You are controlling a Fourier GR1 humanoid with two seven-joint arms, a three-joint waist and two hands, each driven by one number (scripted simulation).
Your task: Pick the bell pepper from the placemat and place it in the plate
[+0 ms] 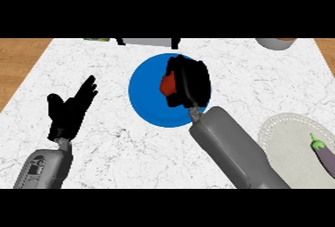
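Note:
A blue plate (147, 95) lies in the middle of the white marble counter. Over it hovers my right hand (188, 82), its fingers curled round a red bell pepper (168, 84), of which only the left side shows. The pale round placemat (288, 142) sits at the right edge. My left hand (71, 108) rests open at the left, fingers up, well apart from the plate.
A purple eggplant (324, 156) with a green stem lies on the placemat. A grey bowl-like object (278, 43) stands at the far right back, and other items (147, 42) line the counter's far edge. Wooden surface (20, 57) borders the counter.

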